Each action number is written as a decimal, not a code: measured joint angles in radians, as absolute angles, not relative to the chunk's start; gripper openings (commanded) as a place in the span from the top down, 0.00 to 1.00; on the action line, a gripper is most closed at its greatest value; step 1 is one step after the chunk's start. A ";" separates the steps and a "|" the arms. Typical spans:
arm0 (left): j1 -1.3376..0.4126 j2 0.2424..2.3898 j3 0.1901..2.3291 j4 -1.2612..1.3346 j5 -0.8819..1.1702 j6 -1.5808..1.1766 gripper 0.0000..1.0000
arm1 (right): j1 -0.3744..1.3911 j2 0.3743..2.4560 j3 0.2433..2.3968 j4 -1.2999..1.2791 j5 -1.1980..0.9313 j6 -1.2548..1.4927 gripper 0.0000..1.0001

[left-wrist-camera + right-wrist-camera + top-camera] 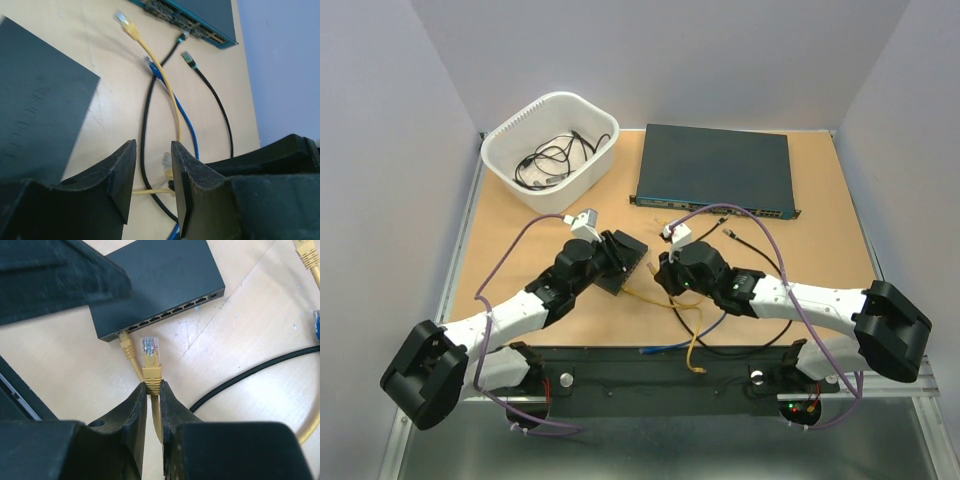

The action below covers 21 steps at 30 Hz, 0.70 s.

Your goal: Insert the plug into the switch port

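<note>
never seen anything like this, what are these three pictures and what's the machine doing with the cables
The overhead picture shows two robot arms bolted at the near edge of a wooden table. The other two pictures come from small cameras on each arm's wrist, looking past its own fingers.

On the table lie a large dark network unit, a white tub of cables, a small flat black box with a row of sockets, and loose yellow, blue and black cables.

The right hand pinches a yellow cable just behind its clear plug, pointed toward the small box. Another yellow plug sits at the box's end socket. The left hand, beside that box, stands open and holds nothing.
</note>
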State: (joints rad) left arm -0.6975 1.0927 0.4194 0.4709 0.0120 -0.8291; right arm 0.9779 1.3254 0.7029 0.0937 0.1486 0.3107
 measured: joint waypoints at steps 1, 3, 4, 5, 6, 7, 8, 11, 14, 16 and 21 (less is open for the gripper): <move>-0.682 1.080 0.419 0.459 0.010 -0.821 0.55 | 0.978 1.324 0.703 0.092 0.154 0.310 1.00; -0.649 1.052 0.419 0.435 0.005 -0.800 0.54 | 0.978 1.322 0.703 0.093 0.165 0.309 1.00; -0.608 1.032 0.419 0.419 0.012 -0.785 0.51 | 0.978 1.322 0.703 0.093 0.174 0.309 1.00; -0.573 1.017 0.419 0.409 0.018 -0.770 0.50 | 0.978 1.322 0.703 0.092 0.181 0.308 1.00; -0.537 1.008 0.419 0.403 0.033 -0.760 0.48 | 0.978 1.322 0.703 0.092 0.186 0.308 1.00; -0.505 0.999 0.419 0.399 0.038 -0.751 0.44 | 0.978 1.322 0.703 0.091 0.194 0.308 1.00; -0.463 0.991 0.419 0.395 0.050 -0.737 0.43 | 0.978 1.322 0.703 0.091 0.199 0.307 0.99; -0.374 0.984 0.419 0.388 0.080 -0.703 0.40 | 0.978 1.325 0.703 0.089 0.215 0.306 0.99; -0.358 0.988 0.419 0.374 0.091 -0.688 0.38 | 0.978 1.333 0.703 0.088 0.229 0.305 1.00; -0.358 0.997 0.419 0.372 0.088 -0.704 0.37 | 0.978 1.336 0.703 0.087 0.234 0.305 0.99; -0.358 0.953 0.389 0.425 0.087 -0.702 0.18 | 0.979 1.338 0.703 0.085 0.245 0.305 1.00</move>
